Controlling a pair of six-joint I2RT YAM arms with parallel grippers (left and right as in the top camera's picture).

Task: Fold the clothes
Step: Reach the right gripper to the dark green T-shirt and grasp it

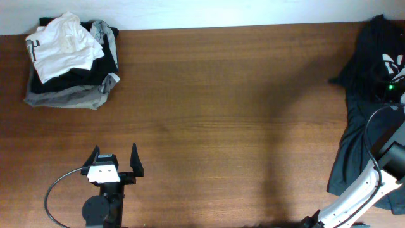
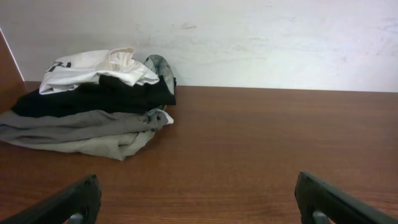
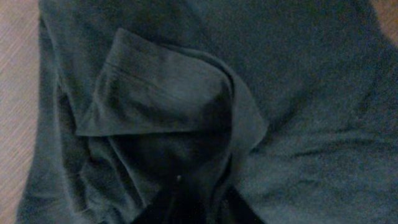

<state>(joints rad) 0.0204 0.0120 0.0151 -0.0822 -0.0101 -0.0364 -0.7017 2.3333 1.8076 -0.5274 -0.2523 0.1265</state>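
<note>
A dark teal garment (image 1: 362, 126) lies crumpled along the table's right edge, and it fills the right wrist view (image 3: 186, 93) with a folded flap on top. My right gripper (image 3: 200, 208) is down on it, its dark fingers close together with a ridge of cloth pinched between them. In the overhead view this gripper (image 1: 390, 92) merges with the dark cloth. My left gripper (image 1: 114, 159) is open and empty near the front left of the table. In the left wrist view its fingers (image 2: 199, 205) sit wide apart over bare wood.
A stack of folded clothes (image 1: 69, 60), white on black on grey, sits at the back left corner and also shows in the left wrist view (image 2: 93, 109). A black garment with white print (image 1: 387, 47) lies at the back right. A white wall (image 2: 249, 37) runs behind the table.
</note>
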